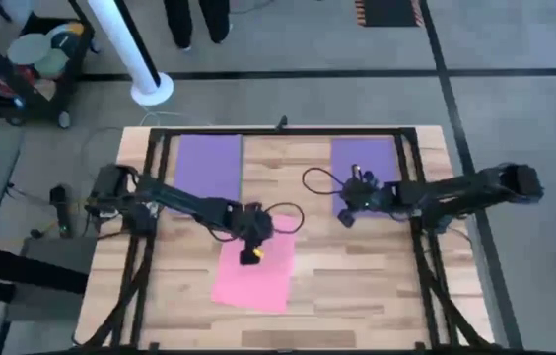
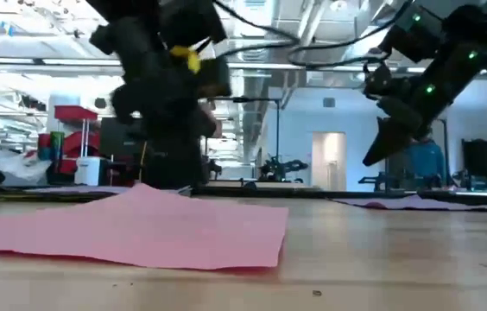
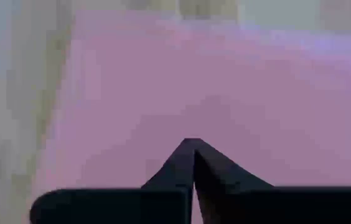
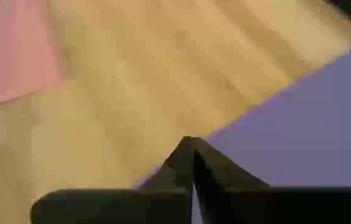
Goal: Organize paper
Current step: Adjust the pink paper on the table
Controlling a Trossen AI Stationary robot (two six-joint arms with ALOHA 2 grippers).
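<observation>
I see the pink sheet (image 1: 254, 266) lying near the middle of the wooden table (image 1: 357, 286), one edge lifted slightly. My left gripper (image 1: 250, 254) is clenched with nothing in it, its tip down over that sheet. Two purple sheets (image 1: 207, 166) (image 1: 362, 163) lie flat toward the far side, well apart. My right gripper (image 1: 345, 215), also clenched and empty, hangs above the near corner of the right-hand purple sheet.

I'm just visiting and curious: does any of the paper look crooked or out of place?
Yes. The pink sheet lies tilted mid-table under the left hand, while the two purple sheets lie square at the far edge.
</observation>
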